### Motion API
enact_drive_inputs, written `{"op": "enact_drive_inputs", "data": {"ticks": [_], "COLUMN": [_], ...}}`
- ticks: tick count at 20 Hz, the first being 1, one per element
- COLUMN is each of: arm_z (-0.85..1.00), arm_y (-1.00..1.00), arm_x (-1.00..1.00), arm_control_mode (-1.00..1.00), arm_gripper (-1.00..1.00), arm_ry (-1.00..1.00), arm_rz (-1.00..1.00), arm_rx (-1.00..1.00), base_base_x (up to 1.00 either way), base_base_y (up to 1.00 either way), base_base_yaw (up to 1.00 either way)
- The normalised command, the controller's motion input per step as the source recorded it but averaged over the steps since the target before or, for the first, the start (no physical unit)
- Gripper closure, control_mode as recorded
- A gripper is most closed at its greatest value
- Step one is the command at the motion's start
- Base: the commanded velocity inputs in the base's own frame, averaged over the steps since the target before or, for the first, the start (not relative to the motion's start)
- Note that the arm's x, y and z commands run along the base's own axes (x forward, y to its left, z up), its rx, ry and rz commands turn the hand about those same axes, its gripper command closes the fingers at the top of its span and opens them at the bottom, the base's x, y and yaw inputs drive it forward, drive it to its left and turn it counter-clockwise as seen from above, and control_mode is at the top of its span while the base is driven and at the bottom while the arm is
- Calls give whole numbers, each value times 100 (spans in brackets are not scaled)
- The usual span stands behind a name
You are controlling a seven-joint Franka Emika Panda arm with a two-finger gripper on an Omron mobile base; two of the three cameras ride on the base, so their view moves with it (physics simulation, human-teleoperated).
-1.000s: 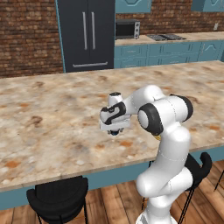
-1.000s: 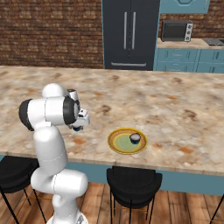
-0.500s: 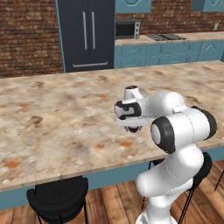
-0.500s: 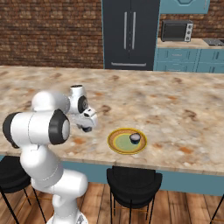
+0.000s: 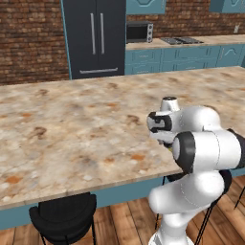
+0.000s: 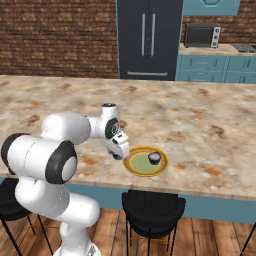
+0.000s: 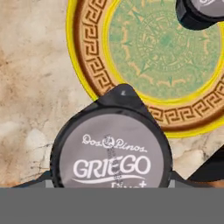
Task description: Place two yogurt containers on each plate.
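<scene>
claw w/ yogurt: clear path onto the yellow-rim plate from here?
Probably yes. The claw holds a yogurt container just beside the yellow-rimmed plate. Nothing stands between them, and the one container already on the plate sits toward the far side, leaving the near part of the centre bare.

Marble counter (image 5: 72,129), black stools (image 6: 152,210)

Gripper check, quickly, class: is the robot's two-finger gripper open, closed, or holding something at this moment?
Gripper: closed on a small round dark yogurt container with a pale lid, held just beside the yellow-rimmed, green-centred plate.
</scene>
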Motion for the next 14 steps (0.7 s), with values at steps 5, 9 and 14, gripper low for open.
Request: {"op": "enact_drive_inputs", "data": {"ticks": [5,9,14], "arm_z": [-10,-30,-33], "arm_y": [-75,-39,-28], "arm_x": [38,37,28], "arm_control_mode": [-100,-100,-100], "arm_gripper": [100,100,100], "arm_ry": [9,4,0], "arm_rz": [-12,-9,-1], "arm_rx": [1,0,1], "base_base_x": [0,0,0], "base_base_y": [0,0,0], "base_base_yaw": [0,0,0]}}
